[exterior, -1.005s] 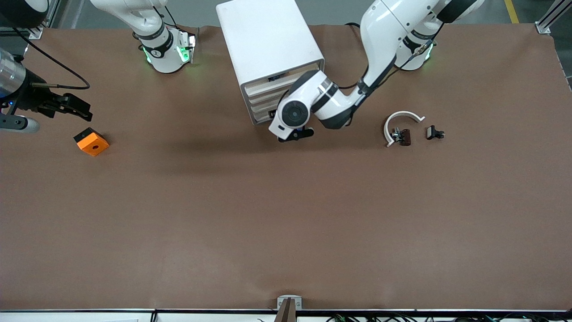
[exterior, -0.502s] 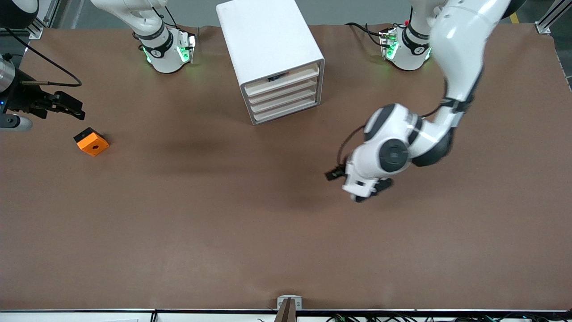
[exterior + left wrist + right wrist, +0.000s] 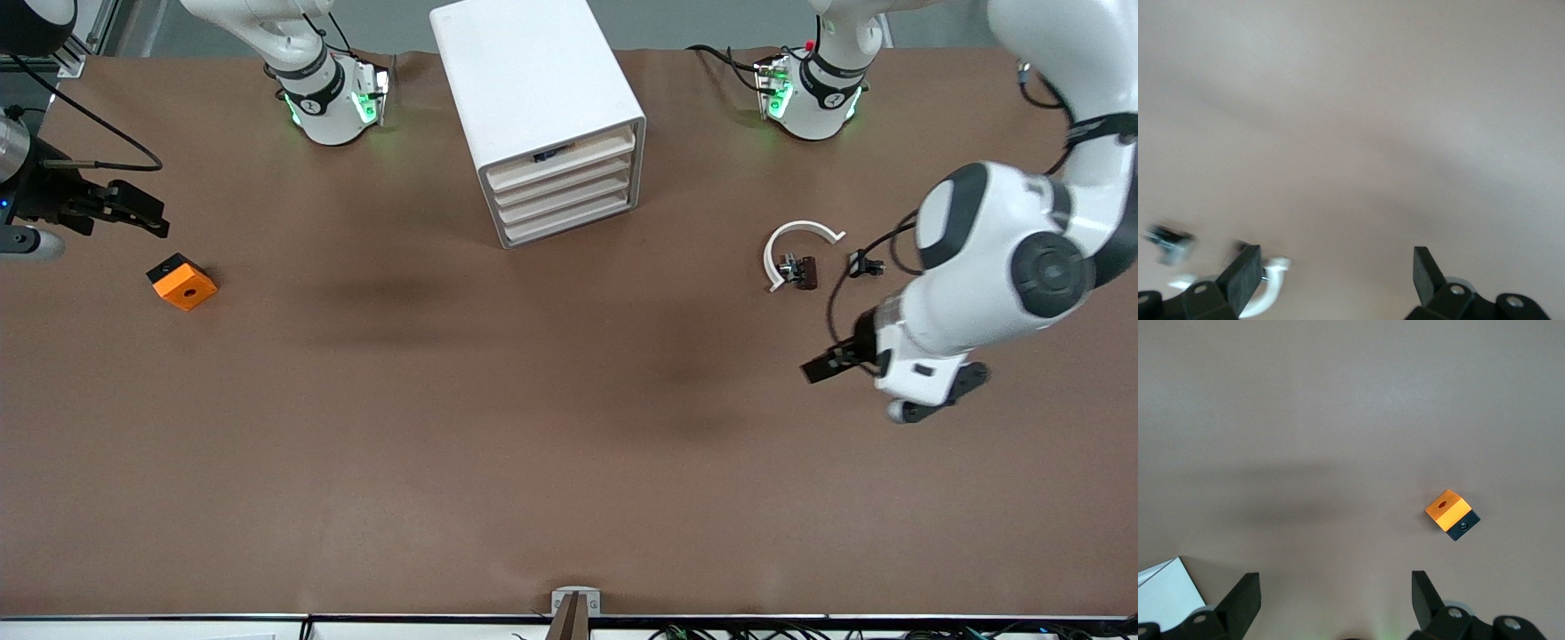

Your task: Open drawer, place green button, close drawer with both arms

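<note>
Currently the left gripper (image 3: 822, 366) hangs over bare desk (image 3: 533, 444) toward the left arm's end, fingers (image 3: 1241, 275) spread wide, nothing between them. Right gripper (image 3: 142, 218) is up over the right arm's end of the desk, just beside the orange cube (image 3: 182, 282), fingers (image 3: 1245, 600) also spread and empty.

Cabinet (image 3: 533, 98) sits between the two bases; all four drawers look pushed in, including the top drawer (image 3: 562, 162), with a small dark item at its upper edge that I can't make out.

Button: no green cap can be made out in any view. Near the left gripper lie a white curved arc (image 3: 796, 240) touching a small dark brown part (image 3: 805, 271), and just beside them a small black part (image 3: 864, 264); that one may be the button, can't tell. Left wrist view shows the arc (image 3: 1268, 290) by one finger, blurred.
</note>
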{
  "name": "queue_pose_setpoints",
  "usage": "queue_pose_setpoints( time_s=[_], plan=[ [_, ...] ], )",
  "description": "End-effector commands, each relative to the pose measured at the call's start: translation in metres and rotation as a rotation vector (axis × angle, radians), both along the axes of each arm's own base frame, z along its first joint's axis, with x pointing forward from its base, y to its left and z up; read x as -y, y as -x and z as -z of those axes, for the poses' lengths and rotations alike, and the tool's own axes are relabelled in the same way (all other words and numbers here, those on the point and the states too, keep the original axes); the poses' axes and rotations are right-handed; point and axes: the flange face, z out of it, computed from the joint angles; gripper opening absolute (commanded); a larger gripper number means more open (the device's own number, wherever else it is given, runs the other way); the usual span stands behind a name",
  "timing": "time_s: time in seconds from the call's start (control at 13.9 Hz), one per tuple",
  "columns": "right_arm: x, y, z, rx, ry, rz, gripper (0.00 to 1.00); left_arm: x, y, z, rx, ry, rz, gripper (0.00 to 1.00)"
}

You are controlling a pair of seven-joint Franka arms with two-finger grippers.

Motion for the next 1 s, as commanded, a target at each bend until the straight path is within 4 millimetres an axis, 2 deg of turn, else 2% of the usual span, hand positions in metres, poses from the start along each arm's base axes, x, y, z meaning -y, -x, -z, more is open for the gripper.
queue_pose_setpoints(
  time_s=[0.0, 0.22, 0.5, 0.65, 0.72, 0.79, 0.93],
  plan=[
    [0.003, 0.005, -0.013, 0.013, 0.008, -0.009, 1.0, -0.015, 0.018, -0.043, 0.042, -0.115, 0.076, 1.0],
    [0.002, 0.005, -0.014, 0.008, 0.008, -0.01, 1.0, -0.036, 0.031, -0.089, 0.051, -0.155, 0.088, 1.0],
    [0.001, 0.003, -0.015, 0.013, 0.008, -0.013, 1.0, -0.039, 0.056, -0.136, 0.032, -0.164, 0.23, 1.0],
    [0.0, 0.001, -0.015, 0.019, 0.004, -0.013, 1.0, -0.037, 0.072, -0.154, 0.028, -0.125, 0.27, 1.0],
    [-0.006, 0.0, -0.01, 0.005, 0.004, -0.025, 1.0, -0.056, 0.076, -0.16, 0.031, -0.079, 0.253, 1.0],
    [-0.008, -0.001, -0.009, 0.001, 0.005, -0.03, 1.0, -0.063, 0.085, -0.161, 0.025, -0.033, 0.267, 1.0],
    [-0.006, 0.0, -0.012, 0.005, 0.005, -0.025, 1.0, -0.071, 0.106, -0.174, 0.042, -0.029, 0.285, 1.0]
  ],
)
